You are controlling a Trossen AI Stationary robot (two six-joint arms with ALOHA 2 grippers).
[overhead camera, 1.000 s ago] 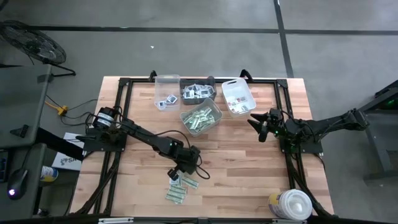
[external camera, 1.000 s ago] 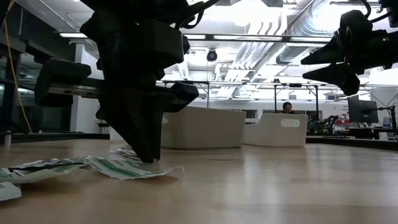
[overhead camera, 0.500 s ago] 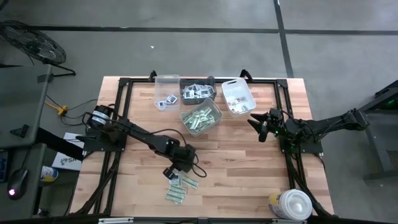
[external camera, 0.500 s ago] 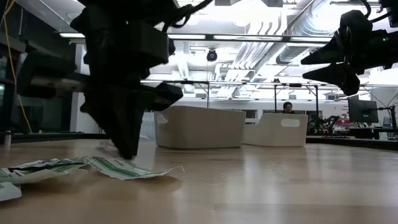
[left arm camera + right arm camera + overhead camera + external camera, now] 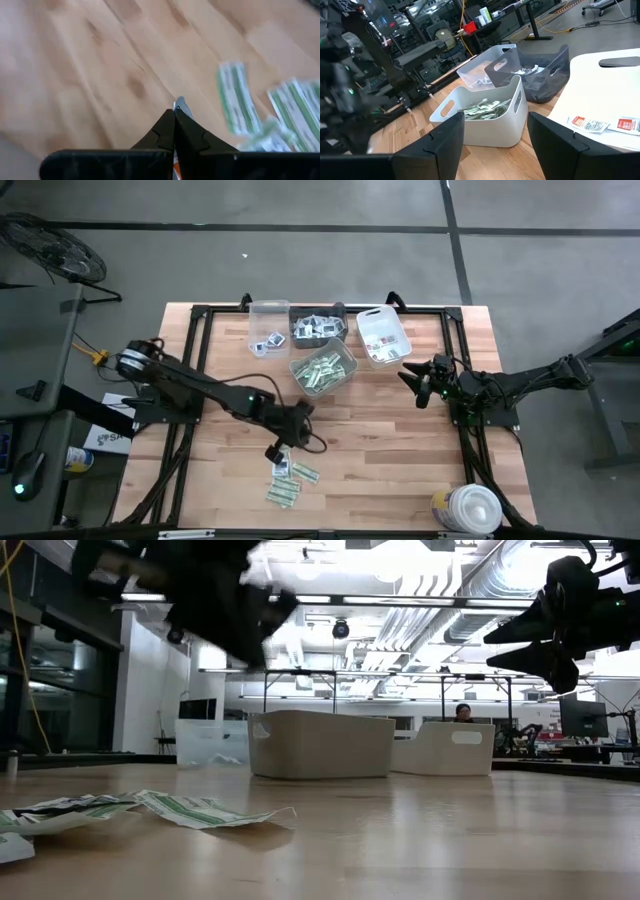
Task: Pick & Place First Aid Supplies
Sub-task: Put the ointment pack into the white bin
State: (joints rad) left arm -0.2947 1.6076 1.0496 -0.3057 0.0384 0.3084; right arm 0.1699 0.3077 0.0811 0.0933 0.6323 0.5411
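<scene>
Now: left gripper [image 5: 272,452] above table [image 5: 400,470], clenched on small white packet [image 5: 178,104]. Green-white strips [image 5: 288,480] loose on wood just below it. Right gripper [image 5: 409,378] released, idle nr white bin [image 5: 383,336].

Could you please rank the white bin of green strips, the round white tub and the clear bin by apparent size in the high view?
1. Round white tub.
2-3. White bin of green strips and clear bin: too alike to rank.
</scene>
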